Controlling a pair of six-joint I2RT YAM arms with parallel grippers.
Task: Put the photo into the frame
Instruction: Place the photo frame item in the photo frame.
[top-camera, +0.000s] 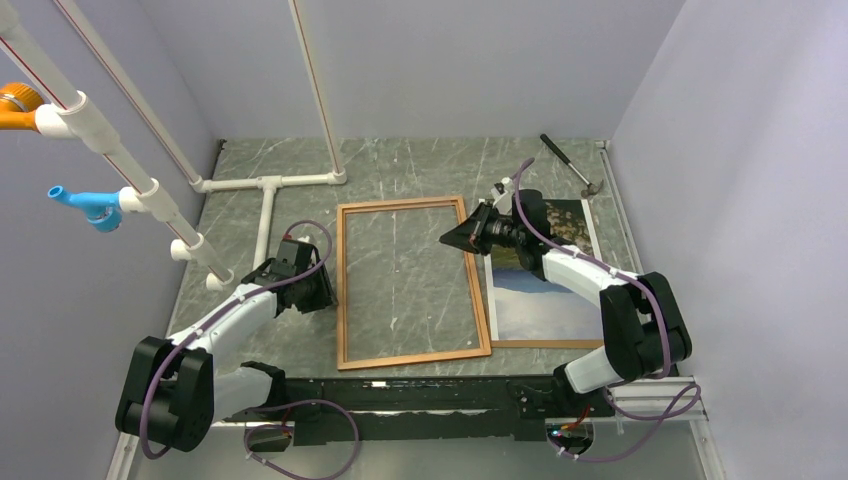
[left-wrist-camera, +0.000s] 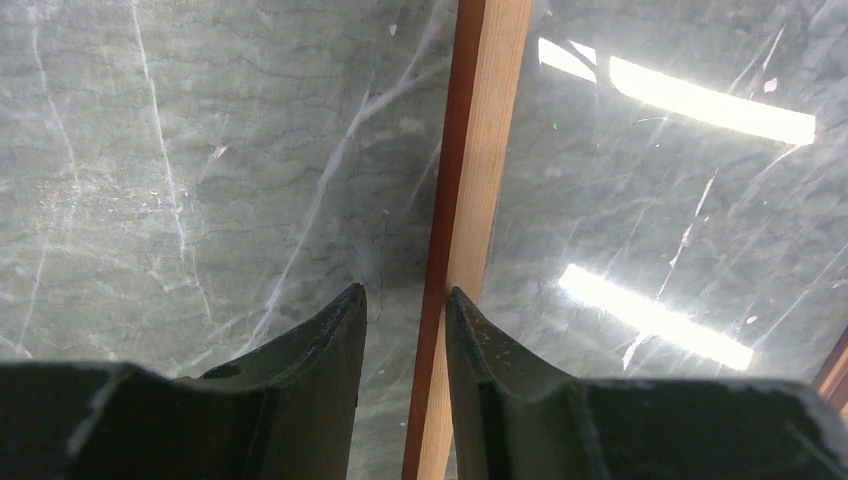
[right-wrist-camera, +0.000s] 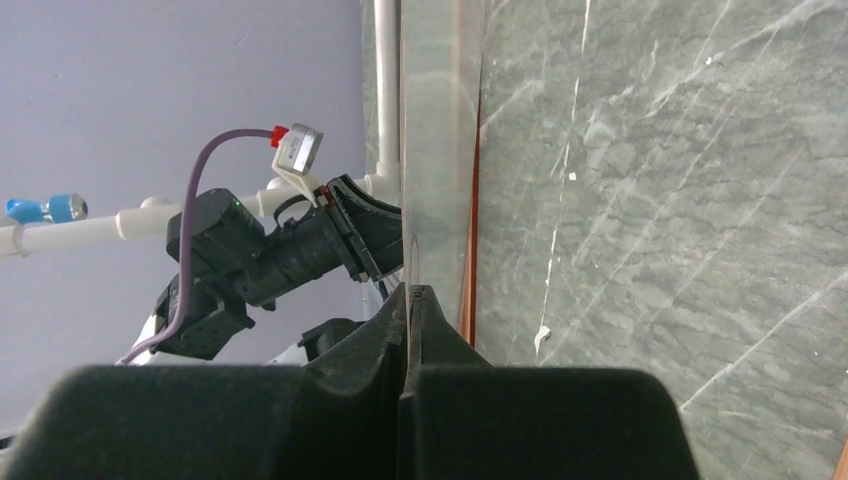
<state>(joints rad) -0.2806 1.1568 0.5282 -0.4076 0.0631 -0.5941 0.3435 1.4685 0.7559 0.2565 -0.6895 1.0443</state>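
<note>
Grey marble table (top-camera: 420, 170) bears the frame (top-camera: 400, 205) beside the photo (top-camera: 540, 305).

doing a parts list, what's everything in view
table: one, grey-green marble, under everything
frame: one, reddish-brown wood, flat at table centre
photo: one, landscape print, face up right of the frame
hammer: one, black handle, far right corner
pipes: several, white, left and far side
blue fitting: one, blue, on left pipe
orange fitting: one, orange, on left pipe
left gripper: one, black, jaws apart over the frame's left rail
right gripper: one, black, shut on a clear sheet above the frame
</note>
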